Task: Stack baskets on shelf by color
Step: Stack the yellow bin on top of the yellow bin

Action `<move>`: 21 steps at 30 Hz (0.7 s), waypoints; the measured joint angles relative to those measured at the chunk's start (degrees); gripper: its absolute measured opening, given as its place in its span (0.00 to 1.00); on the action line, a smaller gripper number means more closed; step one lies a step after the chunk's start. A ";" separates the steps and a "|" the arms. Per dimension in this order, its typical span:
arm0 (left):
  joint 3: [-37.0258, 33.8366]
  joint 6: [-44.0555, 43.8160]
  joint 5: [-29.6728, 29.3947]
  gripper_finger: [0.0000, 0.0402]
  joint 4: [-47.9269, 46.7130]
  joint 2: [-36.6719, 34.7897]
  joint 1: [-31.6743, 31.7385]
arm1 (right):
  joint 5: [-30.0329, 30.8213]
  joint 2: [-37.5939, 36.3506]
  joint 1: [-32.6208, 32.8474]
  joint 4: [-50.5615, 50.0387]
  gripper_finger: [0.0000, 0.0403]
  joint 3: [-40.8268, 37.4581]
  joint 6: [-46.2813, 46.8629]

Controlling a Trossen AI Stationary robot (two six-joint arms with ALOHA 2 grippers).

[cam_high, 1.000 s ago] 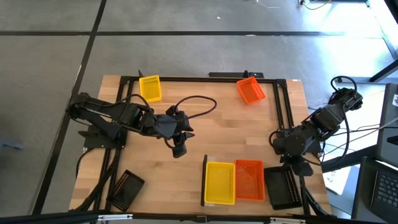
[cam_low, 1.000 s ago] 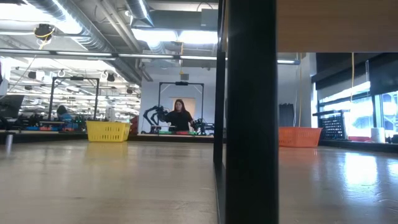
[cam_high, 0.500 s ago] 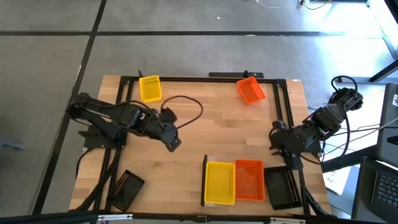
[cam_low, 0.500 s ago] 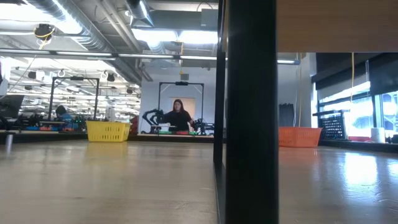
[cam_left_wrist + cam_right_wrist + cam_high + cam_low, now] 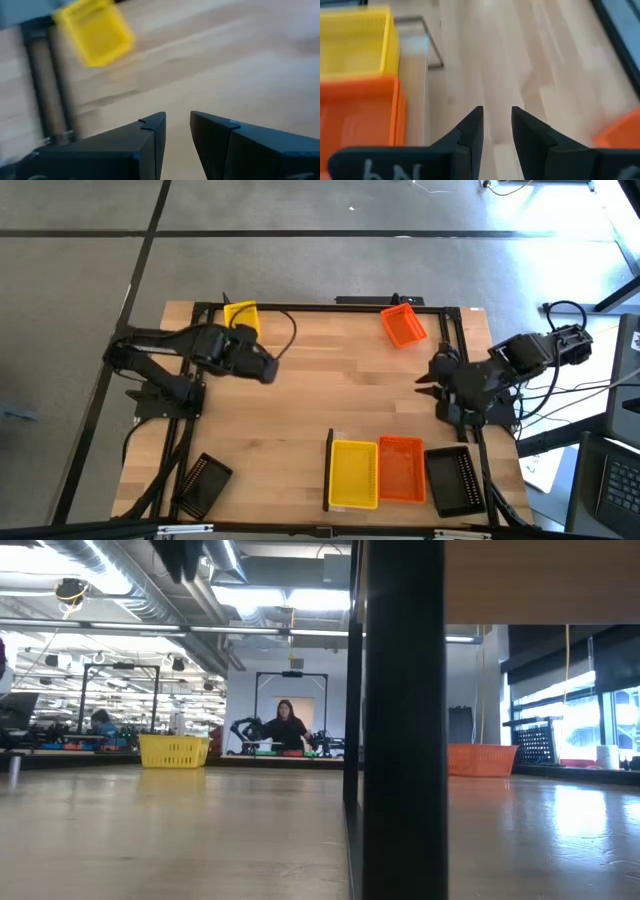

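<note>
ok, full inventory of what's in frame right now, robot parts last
yellow baskets: 2; one at the table's far left corner, one on the shelf's left end
orange baskets: 2; one at the far right edge, one on the shelf beside the yellow one
black baskets: 2; one at the near left corner, one right of the shelved orange basket
shelf: 1, pale wood with a dark upright end, near edge
person: 1, dark top, far back in the room
left gripper: open, empty, near the far yellow basket
right gripper: open, empty, right side of the table
</note>
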 joint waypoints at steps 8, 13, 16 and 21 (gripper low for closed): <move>-0.04 12.15 7.42 0.20 0.32 -0.48 13.99 | 3.18 0.05 -9.44 14.54 0.24 0.00 -7.62; -0.04 24.62 11.41 0.20 2.54 -0.30 23.48 | 8.78 0.25 -14.76 17.66 0.24 0.00 -7.20; -0.04 31.17 15.57 0.20 5.58 -0.22 29.30 | 10.33 0.78 -18.08 19.94 0.24 -0.01 -5.03; 0.00 38.50 20.09 0.20 9.59 0.19 38.82 | 9.89 2.36 -22.10 23.64 0.24 -0.02 -1.55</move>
